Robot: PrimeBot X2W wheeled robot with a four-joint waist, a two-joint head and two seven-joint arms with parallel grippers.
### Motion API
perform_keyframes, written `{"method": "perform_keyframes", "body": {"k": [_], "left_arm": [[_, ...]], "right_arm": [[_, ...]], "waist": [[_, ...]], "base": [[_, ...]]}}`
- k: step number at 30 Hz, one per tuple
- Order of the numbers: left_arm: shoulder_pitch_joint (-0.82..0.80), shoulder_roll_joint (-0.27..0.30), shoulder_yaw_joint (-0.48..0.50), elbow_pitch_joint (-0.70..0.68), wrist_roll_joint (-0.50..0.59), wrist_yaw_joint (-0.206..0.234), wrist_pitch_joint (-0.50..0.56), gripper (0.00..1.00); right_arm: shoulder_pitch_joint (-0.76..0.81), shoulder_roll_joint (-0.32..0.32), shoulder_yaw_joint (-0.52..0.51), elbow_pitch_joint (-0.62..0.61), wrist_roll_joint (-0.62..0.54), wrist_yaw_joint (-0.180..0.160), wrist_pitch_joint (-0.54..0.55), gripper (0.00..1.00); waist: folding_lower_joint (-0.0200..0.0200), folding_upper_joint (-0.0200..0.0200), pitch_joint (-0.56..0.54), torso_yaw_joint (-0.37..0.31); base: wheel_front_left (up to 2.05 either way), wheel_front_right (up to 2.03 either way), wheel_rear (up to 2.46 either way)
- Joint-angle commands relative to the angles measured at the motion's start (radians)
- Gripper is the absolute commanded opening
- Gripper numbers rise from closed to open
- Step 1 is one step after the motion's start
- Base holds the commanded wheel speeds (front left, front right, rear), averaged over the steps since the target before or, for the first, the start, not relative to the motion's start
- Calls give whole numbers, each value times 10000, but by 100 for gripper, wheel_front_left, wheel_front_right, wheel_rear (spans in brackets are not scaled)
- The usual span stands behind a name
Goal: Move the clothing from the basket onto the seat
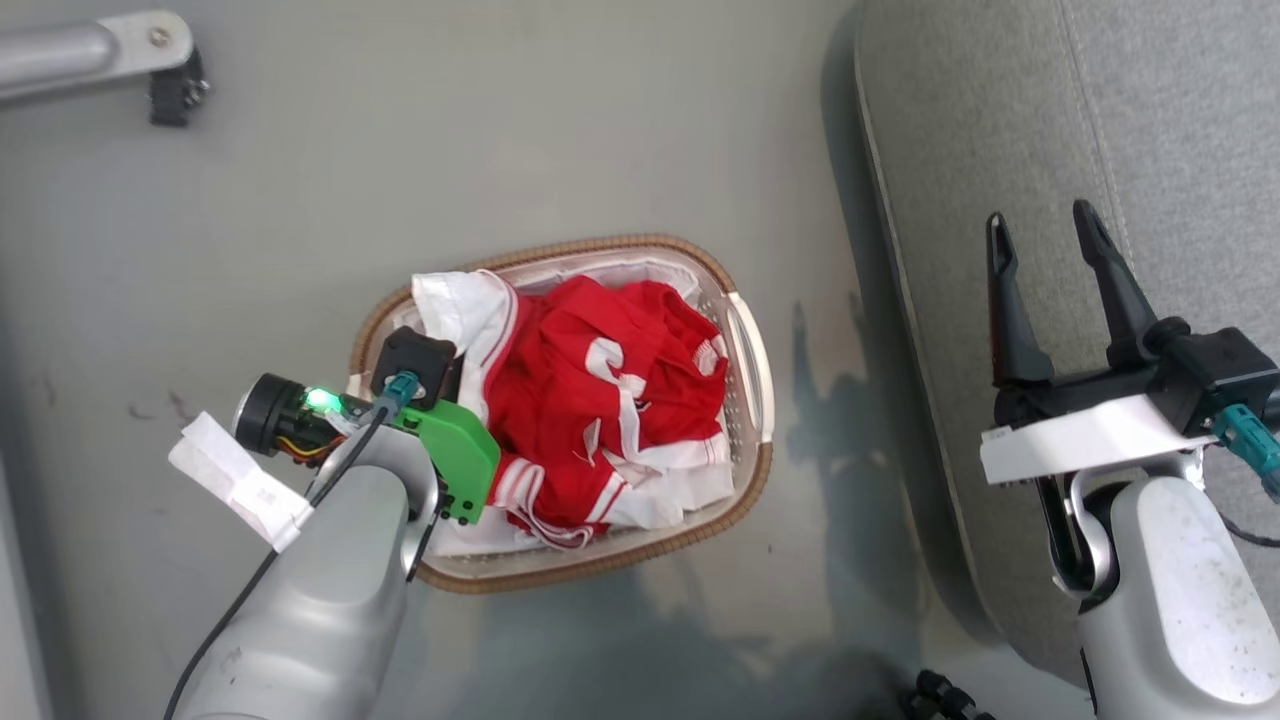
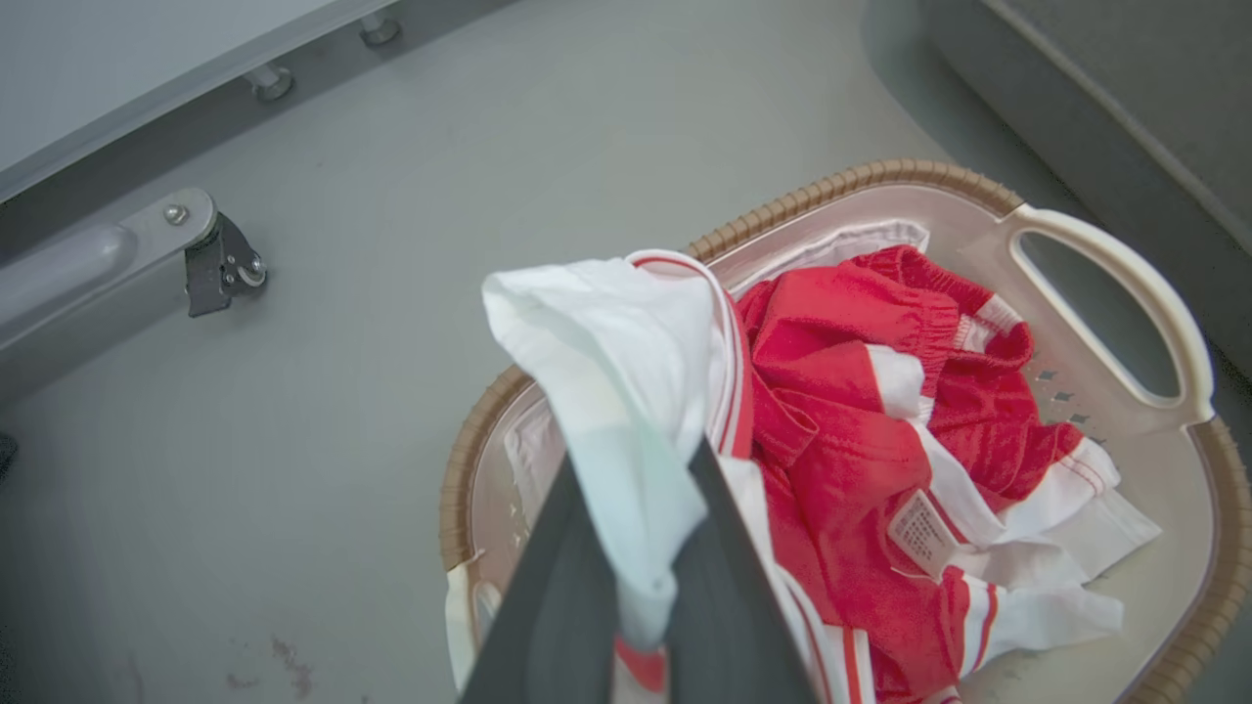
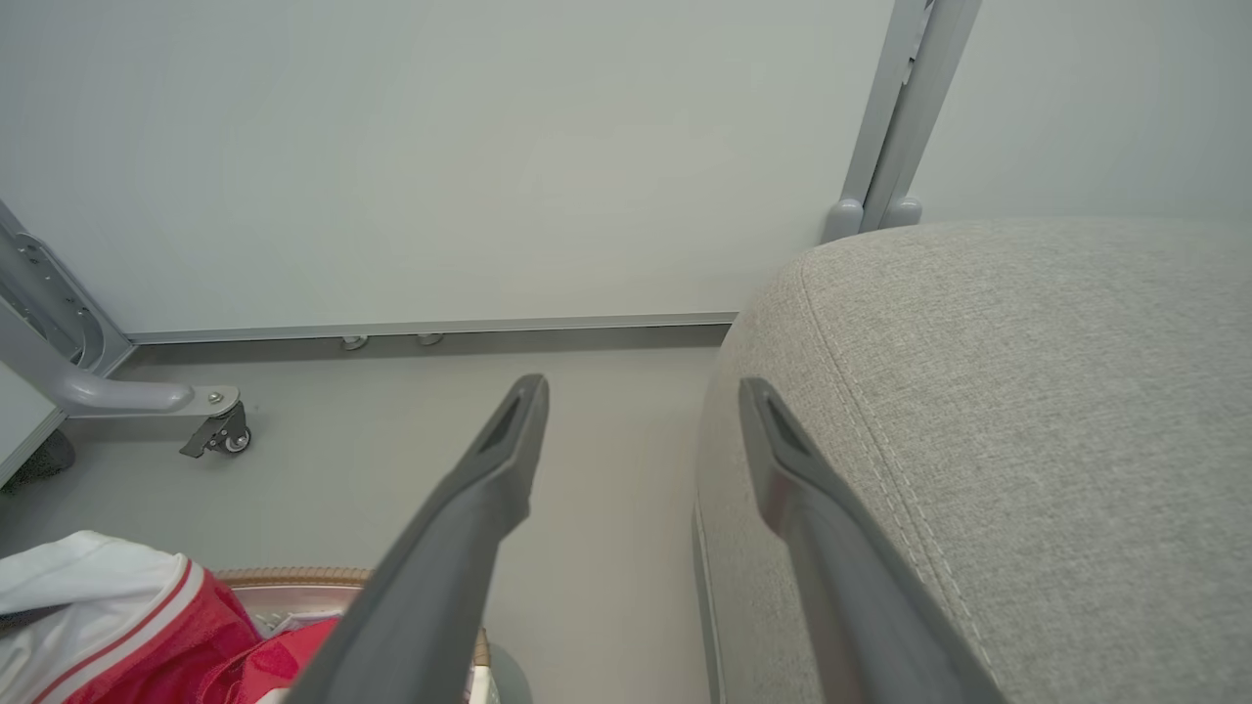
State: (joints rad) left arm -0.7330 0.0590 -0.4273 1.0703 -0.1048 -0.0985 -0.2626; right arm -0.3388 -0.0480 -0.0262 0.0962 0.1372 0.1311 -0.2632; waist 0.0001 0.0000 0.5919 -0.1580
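Note:
The clothing, red with white stripes and panels, lies bunched in the oval basket on the floor. In the left wrist view my left gripper is shut on a white, red-trimmed fold of the clothing, which rises above the basket's rim. In the head view my left wrist hangs over the basket's left end and hides the fingers. My right gripper stands open and empty over the edge of the grey seat. The right wrist view shows that gripper between the floor and the seat.
A grey metal frame leg with a caster stands on the floor at the far left, apart from the basket. A pale wall panel closes the far side. Bare grey floor separates basket and seat.

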Motion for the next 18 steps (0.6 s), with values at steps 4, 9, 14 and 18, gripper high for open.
{"method": "perform_keyframes", "body": {"k": [4, 9, 14, 18], "left_arm": [[516, 226, -198, -1006, 132, -128, -31, 0], [754, 479, -532, -2175, 202, -237, -33, 0], [469, 850, -912, -2996, 260, -308, -33, 0], [46, 1196, -1343, -3630, 232, -326, -32, 0]], "right_arm": [[569, -44, -93, 174, -232, -7, -25, 100], [1266, -45, -119, 344, -381, -7, -25, 100], [1806, -45, -23, 445, -462, -7, -25, 100], [2212, -44, 25, 517, -489, -7, -25, 100]], "waist": [[-1, 0, -1785, 843], [-1, 0, -3114, 1095], [-1, 0, -4010, 1191], [-1, 0, -4654, 1246]], "base": [[0, 0, 0], [0, 0, 0], [0, 0, 0], [0, 0, 0]]}}
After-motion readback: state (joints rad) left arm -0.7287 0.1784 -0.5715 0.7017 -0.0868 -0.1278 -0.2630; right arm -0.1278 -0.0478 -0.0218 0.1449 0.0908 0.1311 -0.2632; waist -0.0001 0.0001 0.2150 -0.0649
